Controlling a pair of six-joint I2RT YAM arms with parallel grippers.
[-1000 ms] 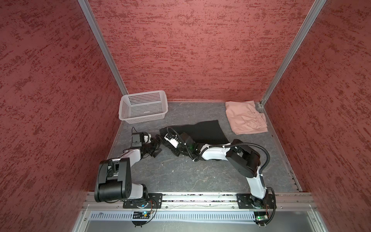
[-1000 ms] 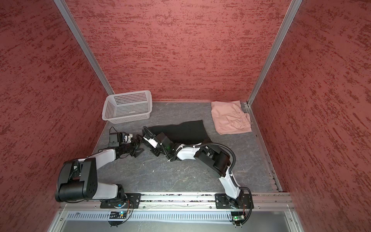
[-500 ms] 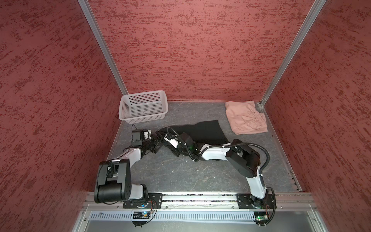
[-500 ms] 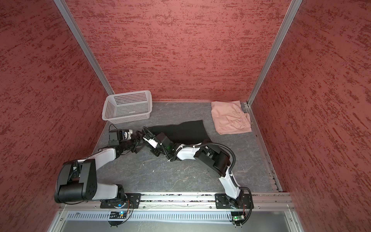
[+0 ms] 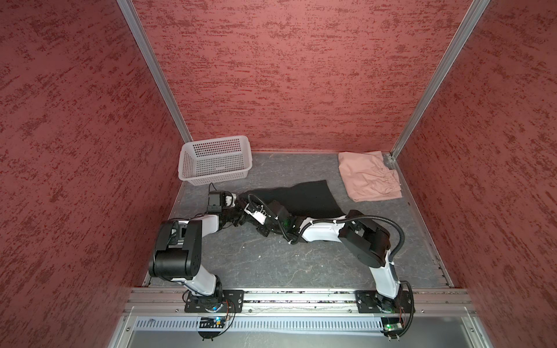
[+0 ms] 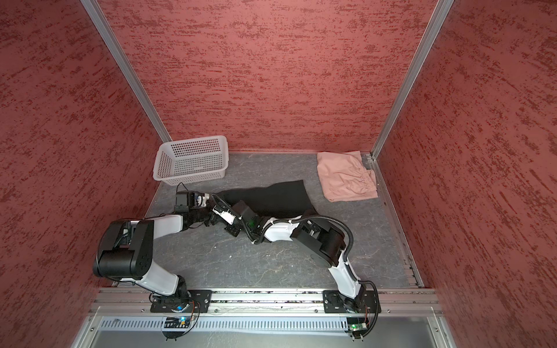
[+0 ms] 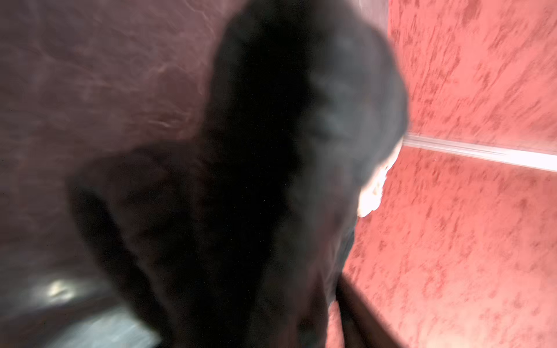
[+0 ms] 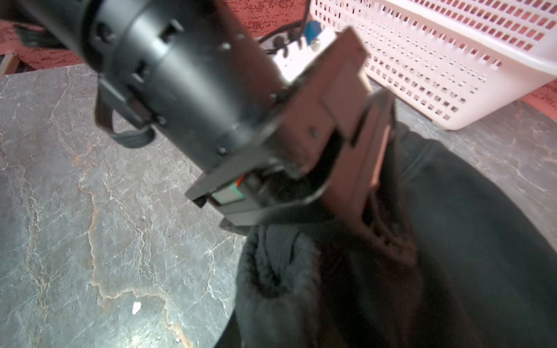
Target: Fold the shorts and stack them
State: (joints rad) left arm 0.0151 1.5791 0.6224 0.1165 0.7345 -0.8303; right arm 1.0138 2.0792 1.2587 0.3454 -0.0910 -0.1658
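The left end effector (image 5: 237,214) and the right end effector (image 5: 244,202) meet at the 9 o'clock end of the black, soft cloth shorts (image 5: 304,197), the right arm reaching across the middle. The left wrist view is blurred and filled with dark fabric, and dark fabric also covers the right jaws. I cannot tell whether either end effector is spread or pinching. A ribbed, thicker edge of the black pair bunches up off the grey stone-patterned counter (image 5: 271,259) in the right wrist view, which hints at a hold.

The black pair lies spread near the counter's centre. The dusty pink, thin shorts (image 5: 369,180) rest folded at 1 o'clock in the far corner, well apart. The white perforated plastic basket (image 5: 211,164) sits at 11 o'clock.

The black cloth looks light and limp. It will likely sag and crease between holds, so the firmer ribbed edge and the hem corners seem the best places to grip.
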